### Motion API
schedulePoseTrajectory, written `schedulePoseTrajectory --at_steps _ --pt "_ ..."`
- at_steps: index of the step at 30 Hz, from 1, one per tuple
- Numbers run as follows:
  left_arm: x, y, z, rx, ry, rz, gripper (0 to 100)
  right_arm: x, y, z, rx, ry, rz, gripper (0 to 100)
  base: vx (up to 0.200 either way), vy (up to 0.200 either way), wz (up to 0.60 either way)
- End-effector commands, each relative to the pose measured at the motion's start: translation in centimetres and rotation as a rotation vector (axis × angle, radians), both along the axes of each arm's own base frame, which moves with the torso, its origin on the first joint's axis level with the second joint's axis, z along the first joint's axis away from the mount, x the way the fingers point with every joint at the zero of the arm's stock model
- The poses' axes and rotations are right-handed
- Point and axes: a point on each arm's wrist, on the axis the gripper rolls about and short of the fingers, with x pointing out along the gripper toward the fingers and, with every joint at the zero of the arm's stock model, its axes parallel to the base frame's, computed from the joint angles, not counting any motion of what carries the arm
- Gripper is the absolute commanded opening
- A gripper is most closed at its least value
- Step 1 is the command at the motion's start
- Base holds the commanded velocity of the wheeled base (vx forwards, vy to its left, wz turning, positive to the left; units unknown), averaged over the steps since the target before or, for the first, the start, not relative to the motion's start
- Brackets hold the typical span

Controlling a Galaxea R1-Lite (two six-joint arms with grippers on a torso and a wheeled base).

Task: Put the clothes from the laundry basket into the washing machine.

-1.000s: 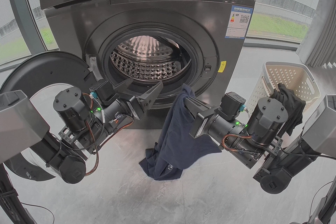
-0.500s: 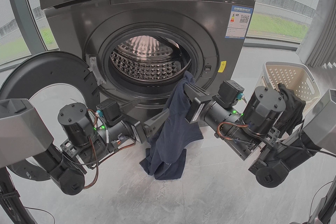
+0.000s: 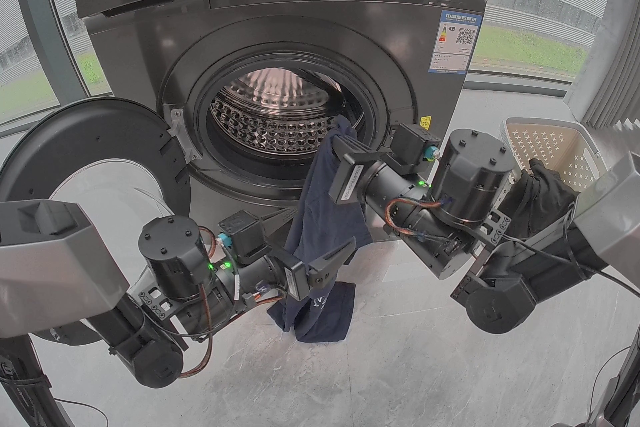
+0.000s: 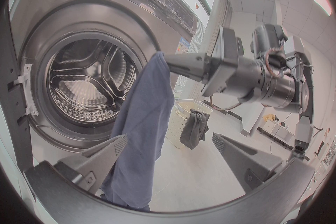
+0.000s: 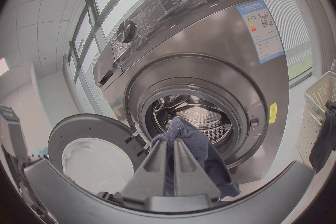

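Lifted nearer the washing machine (image 3: 287, 25), right gripper (image 3: 341, 140) clamps the navy garment (image 3: 325, 223), hanging beneath it.

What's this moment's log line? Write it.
right gripper: shut on navy garment, at washer opening | left gripper: open, by garment's hanging part | basket: black garment over rim

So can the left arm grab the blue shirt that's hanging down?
Probably yes. The left gripper is open right beside the hanging blue shirt, with nothing between them; the cloth seems partly inside its open fingers. The right gripper holds the shirt's top.
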Motion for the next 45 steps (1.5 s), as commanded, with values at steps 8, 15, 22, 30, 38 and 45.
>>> schedulePoseTrajectory --at_steps 8,15,22,30,38,45 --pt "2.8 -2.0 -1.1 -0.014 -0.025 0.03 100 2.7 2.6 0.6 0.037 -0.016 -0.062 0 0.0 0.0 0.0" --pt "6.3 -2.7 -1.6 -0.051 -0.066 0.126 100 2.7 3.0 0.0 0.038 -0.013 -0.058 0 0.0 0.0 0.0" --pt "8.6 -2.5 -1.6 -0.073 -0.088 0.209 100 2.6 3.0 0.2 0.048 -0.016 -0.058 0 0.0 0.0 0.0" --pt "9.4 -1.4 -1.1 -0.078 -0.098 0.256 100 2.8 2.8 0.0 0.054 -0.019 -0.064 0 0.0 0.0 0.0" --pt "9.0 1.1 -0.7 -0.058 -0.089 0.305 100 3.1 2.4 -0.5 0.049 -0.015 -0.076 0 0.0 0.0 0.0" --pt "7.8 2.3 -0.1 -0.036 -0.079 0.314 100 3.2 2.3 -0.6 0.049 -0.015 -0.08 0 0.0 0.0 0.0"
